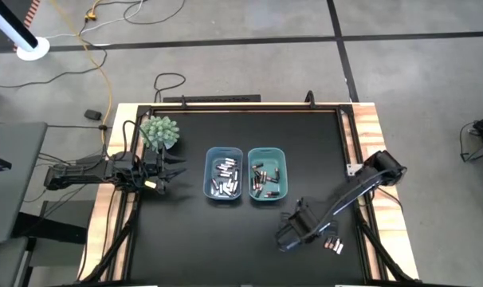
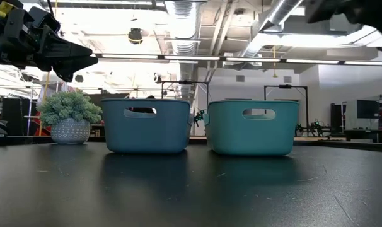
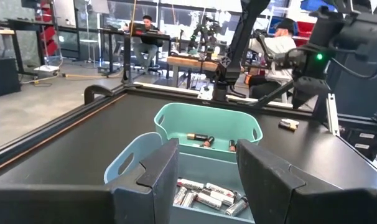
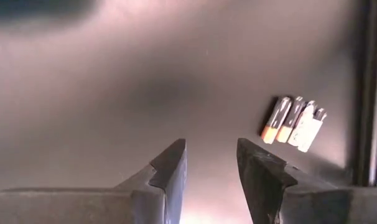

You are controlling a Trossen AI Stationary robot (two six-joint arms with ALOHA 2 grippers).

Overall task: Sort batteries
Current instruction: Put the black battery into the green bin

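Two bins stand side by side at the table's middle. The blue bin [image 1: 224, 174] holds silvery batteries [image 3: 207, 194]; the teal bin [image 1: 268, 173] holds dark, copper-ended batteries [image 3: 201, 138]. Several loose batteries [image 4: 294, 121], some dark and some silvery, lie in a row on the table near the right front [image 1: 333, 245]. My right gripper [image 4: 210, 146] hangs open above the bare tabletop just left of that row [image 1: 291, 235], pointing down, with nothing between its fingers. My left gripper [image 3: 207, 149] waits open at the table's left [image 1: 174, 171], level, facing the bins.
A small potted plant [image 1: 160, 131] stands at the far left, close to my left gripper. A raised frame rail [image 1: 347, 135] runs along the table's right and far sides. People sit at desks in the room beyond the table [image 3: 282, 37].
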